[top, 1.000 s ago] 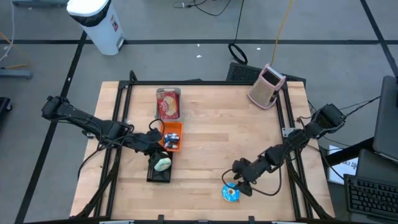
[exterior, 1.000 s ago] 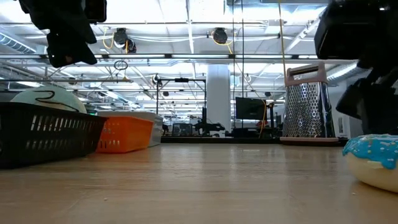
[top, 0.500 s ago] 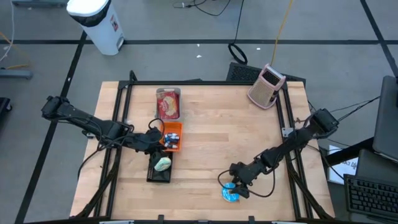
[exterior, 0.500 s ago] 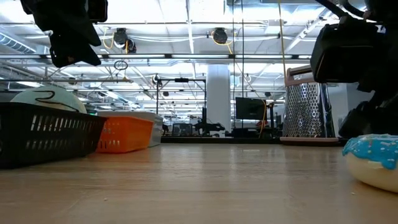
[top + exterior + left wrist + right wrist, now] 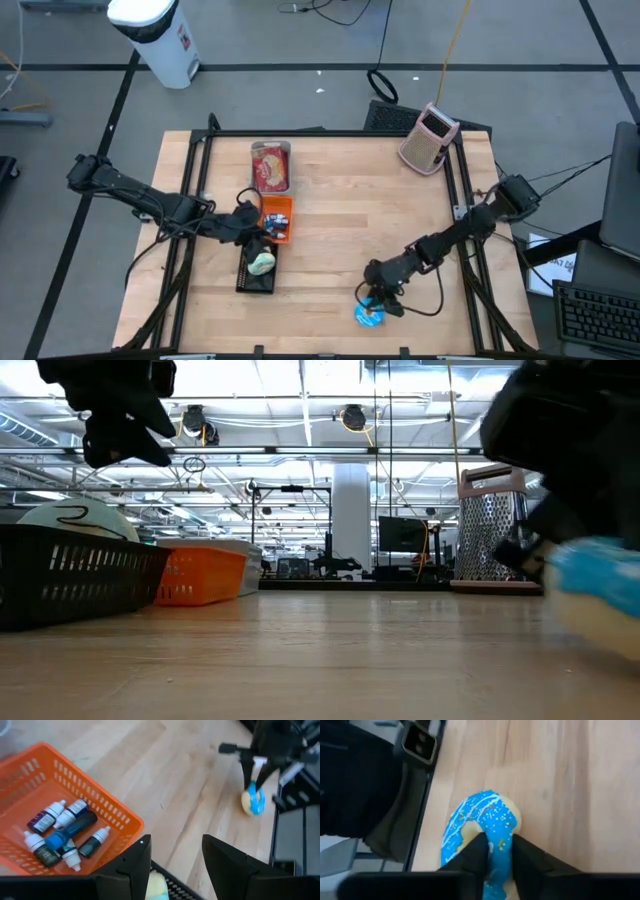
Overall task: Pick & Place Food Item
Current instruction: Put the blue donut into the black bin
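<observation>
Where my views differ: the high view alone lays out the whole table (image 5: pixel 330 220) and both my arms; the low view alone looks level across the boards into the room behind.
Right gripper (image 5: pixel 495 851): my two dark fingers pinch the rim of the blue-iced donut (image 5: pixel 482 832), one finger through its hole and one outside; clenched on it.
Right gripper, from above: it sits at the table's near right part (image 5: pixel 377 300), directly over the donut (image 5: pixel 370 315), which peeks out just below it.
Donut, right wrist view: bright blue icing with small pale sprinkles, a tan dough edge beneath, icing side up on the wood close to the table's dark frame rail.
Donut, low view: only a blurred blue-over-cream shape at the right edge (image 5: pixel 595 585), with my dark gripper looming over it; whether it touches the table I cannot tell there.
Donut, left wrist view: far off, a small blue and yellow ring (image 5: pixel 253 801) under my right gripper (image 5: pixel 256 772), well apart from the baskets.
Left gripper (image 5: pixel 175 865): fingers spread with nothing between them; it hangs over the black basket (image 5: pixel 256 272), beside the orange basket (image 5: pixel 277 219).
Orange basket, left wrist view: holds several small dropper bottles (image 5: pixel 65 832), a detail the low view hides behind its slatted wall (image 5: pixel 200 575).
Black basket: a pale rounded food item (image 5: pixel 262 263) lies in it.
Elsewhere on the table: a red-filled tray (image 5: pixel 271 165) beyond the orange basket, and a grater (image 5: pixel 430 138) at the far right corner.
</observation>
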{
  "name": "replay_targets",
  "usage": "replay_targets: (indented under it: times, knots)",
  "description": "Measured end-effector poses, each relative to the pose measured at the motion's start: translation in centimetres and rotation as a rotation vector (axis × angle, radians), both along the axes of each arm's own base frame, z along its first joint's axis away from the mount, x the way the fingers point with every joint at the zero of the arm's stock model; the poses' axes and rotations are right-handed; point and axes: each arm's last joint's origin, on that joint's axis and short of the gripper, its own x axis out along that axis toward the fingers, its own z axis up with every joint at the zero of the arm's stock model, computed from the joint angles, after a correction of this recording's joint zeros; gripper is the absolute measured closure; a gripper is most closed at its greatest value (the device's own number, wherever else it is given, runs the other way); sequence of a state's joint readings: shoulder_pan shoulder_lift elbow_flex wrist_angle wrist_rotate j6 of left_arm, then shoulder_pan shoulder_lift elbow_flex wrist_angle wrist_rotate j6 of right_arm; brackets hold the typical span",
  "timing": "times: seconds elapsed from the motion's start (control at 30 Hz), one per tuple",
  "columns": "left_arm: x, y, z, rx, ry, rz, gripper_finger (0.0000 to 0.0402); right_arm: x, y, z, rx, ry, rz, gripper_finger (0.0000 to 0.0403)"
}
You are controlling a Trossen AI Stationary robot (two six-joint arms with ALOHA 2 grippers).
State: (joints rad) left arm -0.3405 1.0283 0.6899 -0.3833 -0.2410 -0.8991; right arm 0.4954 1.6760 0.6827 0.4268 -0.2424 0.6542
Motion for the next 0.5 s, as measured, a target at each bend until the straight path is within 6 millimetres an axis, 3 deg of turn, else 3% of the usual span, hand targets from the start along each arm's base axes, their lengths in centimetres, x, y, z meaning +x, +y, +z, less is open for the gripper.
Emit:
replay_targets:
  times: [0.23, 0.33, 0.5]
  knots:
    - [0.6, 0.0, 0.8, -0.021, -0.110, 0.097, 0.0227, 2.4, -2.7, 1.5, -0.095, -0.311, 0.017, 0.0394]
    - [1.4, -0.1, 1.3, -0.033, -0.207, 0.126, 0.0227, 3.5, -4.4, 2.4, -0.181, -0.486, -0.006, 0.0390]
    - [3.3, -0.8, 1.7, 0.036, -0.348, 0.079, 0.0227, 4.9, -7.4, 3.8, -0.442, -0.705, -0.196, 0.0368]
